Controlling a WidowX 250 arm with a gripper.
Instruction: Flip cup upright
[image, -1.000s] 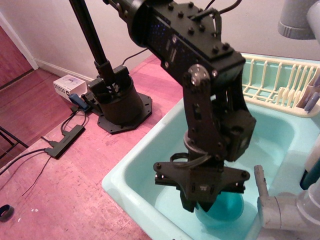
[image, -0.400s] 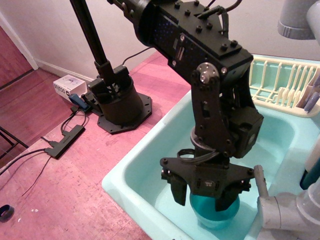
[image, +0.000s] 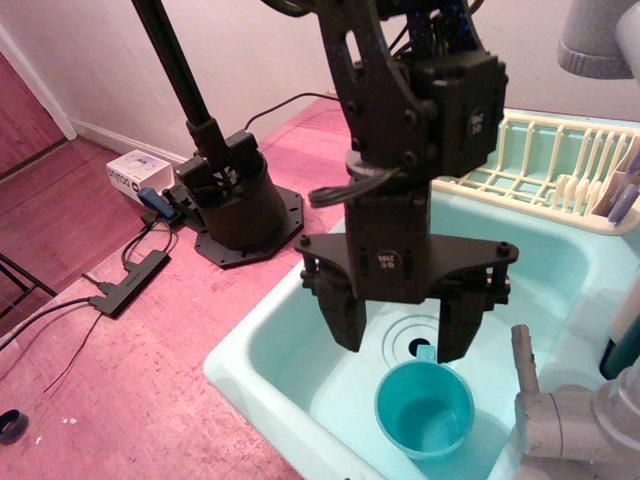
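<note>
The teal-blue cup stands upright on the floor of the mint-green sink basin, mouth up, its small loop handle pointing toward the back. My gripper hangs open and empty just above and behind the cup, one finger to the left and the other to the right. The jaws do not touch the cup.
A pale yellow dish rack sits at the back right of the sink. A grey faucet stands at the right front, close to the cup. The drain lies behind the cup. The arm's base stands on the pink counter to the left.
The gripper let go of the cup, opened wide and rose clear of it. The cup now stands upright on the sink floor.
</note>
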